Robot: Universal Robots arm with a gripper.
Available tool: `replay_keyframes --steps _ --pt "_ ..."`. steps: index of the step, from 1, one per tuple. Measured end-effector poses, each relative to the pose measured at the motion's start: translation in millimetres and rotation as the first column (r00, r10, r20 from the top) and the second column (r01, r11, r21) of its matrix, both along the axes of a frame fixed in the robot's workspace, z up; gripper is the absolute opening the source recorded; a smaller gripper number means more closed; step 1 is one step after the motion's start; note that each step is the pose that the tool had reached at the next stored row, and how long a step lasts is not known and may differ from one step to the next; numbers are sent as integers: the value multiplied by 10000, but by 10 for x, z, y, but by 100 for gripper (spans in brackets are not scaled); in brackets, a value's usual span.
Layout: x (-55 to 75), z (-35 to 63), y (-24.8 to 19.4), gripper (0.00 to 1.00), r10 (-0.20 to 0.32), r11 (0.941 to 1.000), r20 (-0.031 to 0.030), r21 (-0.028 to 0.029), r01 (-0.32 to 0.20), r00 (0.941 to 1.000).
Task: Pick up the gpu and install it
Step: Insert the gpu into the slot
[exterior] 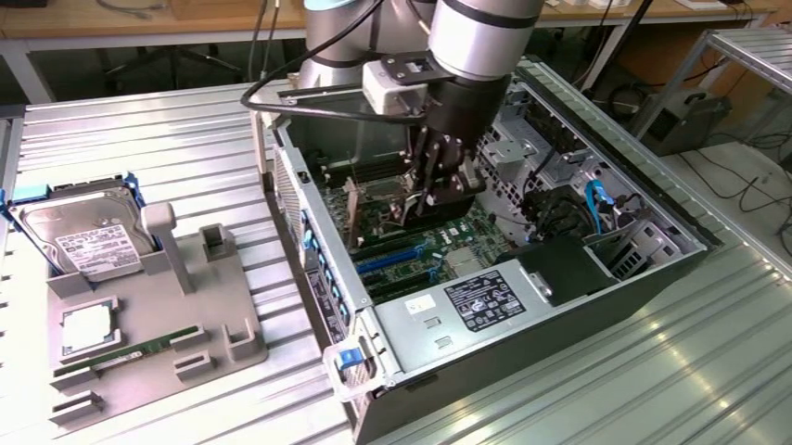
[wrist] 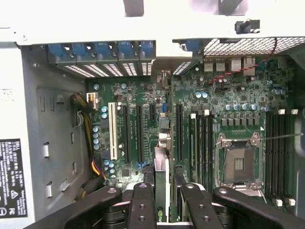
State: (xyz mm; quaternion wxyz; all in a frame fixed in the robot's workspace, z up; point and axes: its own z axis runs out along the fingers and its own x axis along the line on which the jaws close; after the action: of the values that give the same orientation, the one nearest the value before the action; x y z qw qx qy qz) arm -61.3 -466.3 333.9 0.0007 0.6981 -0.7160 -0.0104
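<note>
Ribbed metal table (exterior: 161,130), with a grey parts tray (exterior: 185,306) at the exterior view's left carrying a silver hard drive (exterior: 87,236) and a thin green memory stick (exterior: 124,357); neither is the target. Open computer case (exterior: 544,306) lies on its side, close beside the tray, with the arm reaching down into it from above. Inside is the motherboard (wrist: 143,100), with a bare processor socket (wrist: 238,164) on one flank and a row of long expansion slots (wrist: 126,133) on the other. Gripper (wrist: 164,177) is low over the board, jaws drawn part-way in and clamped on the gpu (wrist: 161,160). The card is seen edge-on from the wrist, squeezed by its two flat faces, and its silvery bracket end points toward the case's vented rear wall (wrist: 124,69). Key relation: the card sits directly between the fingers (wrist: 143,200), not off to either side. Its long axis runs parallel to the slots, with its edge above the board between the black slots and the memory banks. Exactly which slot lies beneath it cannot be told, since the card hides that strip. Judged: pickup done, card not yet seated, and whether its lower edge touches a slot cannot be read.
</note>
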Motion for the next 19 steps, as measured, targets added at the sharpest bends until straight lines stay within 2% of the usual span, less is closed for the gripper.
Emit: replay_keyframes --steps 2,7,19 --pt "-21 -58 42 26 77 10000 18 2 -77 10000" --pt "-88 -162 80 26 126 9999 39 2 -126 9999" --pt "-102 -354 84 26 220 9998 41 -12 -220 9997"
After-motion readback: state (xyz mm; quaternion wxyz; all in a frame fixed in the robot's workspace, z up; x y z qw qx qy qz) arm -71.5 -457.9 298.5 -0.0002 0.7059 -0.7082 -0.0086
